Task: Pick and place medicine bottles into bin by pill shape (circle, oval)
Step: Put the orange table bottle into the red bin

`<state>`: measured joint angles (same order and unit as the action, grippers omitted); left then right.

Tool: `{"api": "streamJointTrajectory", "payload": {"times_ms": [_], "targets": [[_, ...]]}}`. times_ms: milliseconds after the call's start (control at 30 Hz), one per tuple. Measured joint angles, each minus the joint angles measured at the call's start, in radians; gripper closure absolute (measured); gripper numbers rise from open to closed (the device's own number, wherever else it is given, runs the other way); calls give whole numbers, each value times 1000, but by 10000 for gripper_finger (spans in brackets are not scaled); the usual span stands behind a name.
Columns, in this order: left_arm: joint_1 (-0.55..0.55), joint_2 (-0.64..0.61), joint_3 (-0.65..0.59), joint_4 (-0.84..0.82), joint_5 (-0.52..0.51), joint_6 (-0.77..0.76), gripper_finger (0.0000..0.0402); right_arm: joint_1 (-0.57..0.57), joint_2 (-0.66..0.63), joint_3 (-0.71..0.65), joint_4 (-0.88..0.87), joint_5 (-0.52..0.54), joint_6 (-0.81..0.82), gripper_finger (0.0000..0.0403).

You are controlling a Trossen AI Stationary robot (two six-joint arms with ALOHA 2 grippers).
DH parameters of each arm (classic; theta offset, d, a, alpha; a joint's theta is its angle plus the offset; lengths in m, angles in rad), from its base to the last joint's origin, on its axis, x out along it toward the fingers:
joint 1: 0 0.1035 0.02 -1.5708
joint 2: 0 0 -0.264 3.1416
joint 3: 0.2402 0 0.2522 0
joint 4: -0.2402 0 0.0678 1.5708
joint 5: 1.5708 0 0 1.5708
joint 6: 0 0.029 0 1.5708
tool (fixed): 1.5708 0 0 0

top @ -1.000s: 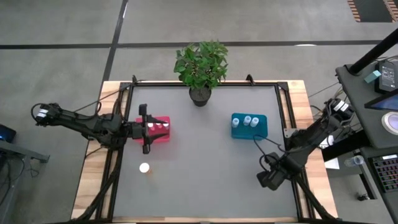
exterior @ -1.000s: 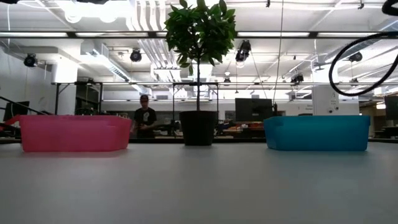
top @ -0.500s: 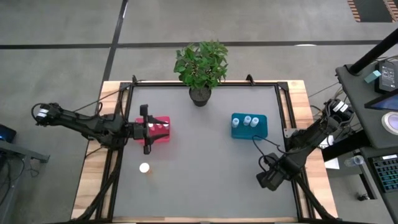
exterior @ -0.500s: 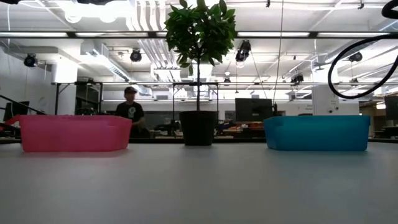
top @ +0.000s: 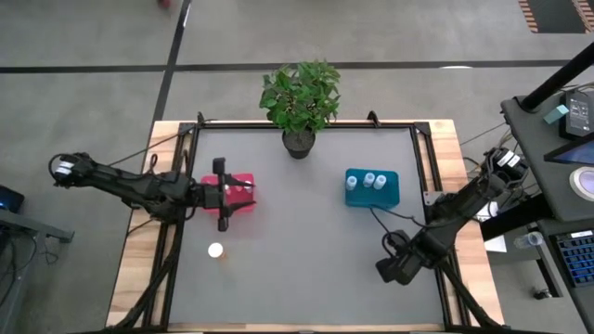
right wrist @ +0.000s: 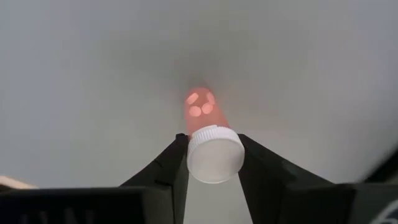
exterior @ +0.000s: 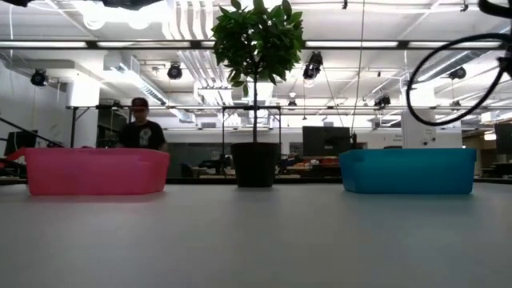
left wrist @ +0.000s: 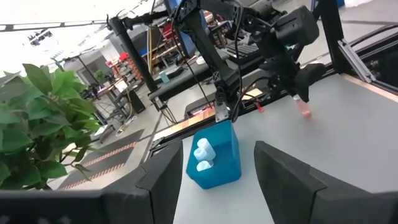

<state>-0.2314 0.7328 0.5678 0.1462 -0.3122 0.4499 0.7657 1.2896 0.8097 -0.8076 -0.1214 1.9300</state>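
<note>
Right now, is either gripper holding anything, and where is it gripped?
The right gripper holds an orange medicine bottle by its white cap, one finger on each side. The left gripper is open over the red bin, holding nothing.

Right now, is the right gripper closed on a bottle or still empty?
Closed on one. In the right wrist view the right gripper has its fingers against both sides of a white-capped orange bottle above the grey table.

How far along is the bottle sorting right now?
Done: three bottles sit in the teal bin, and white caps show in the red bin. In hand: the right gripper has closed its fingers on an orange bottle. Left: one loose bottle near the left gripper.
</note>
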Motion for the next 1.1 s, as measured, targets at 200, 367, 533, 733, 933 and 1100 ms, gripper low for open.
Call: {"api": "streamJointTrajectory", "payload": {"times_ms": [200, 367, 533, 733, 933, 1100], "targets": [[0, 36, 0, 7, 0, -2, 222, -73, 0, 0, 124, 98, -149, 297], [0, 70, 1, 27, 0, -31, 222, -162, 0, 0, 265, 167, -368, 296], [0, 100, 2, 37, 0, -103, 222, -271, 0, 0, 393, 188, -610, 296], [0, 145, 4, 40, 0, -212, 222, -392, 0, 0, 494, 189, -911, 296], [0, 195, -2, 2, 0, -414, 222, -495, 1, 0, 592, 200, -1183, 296], [0, 253, -2, -33, 1, -560, 222, -557, 9, 28, 671, 204, -1376, 296]]}}
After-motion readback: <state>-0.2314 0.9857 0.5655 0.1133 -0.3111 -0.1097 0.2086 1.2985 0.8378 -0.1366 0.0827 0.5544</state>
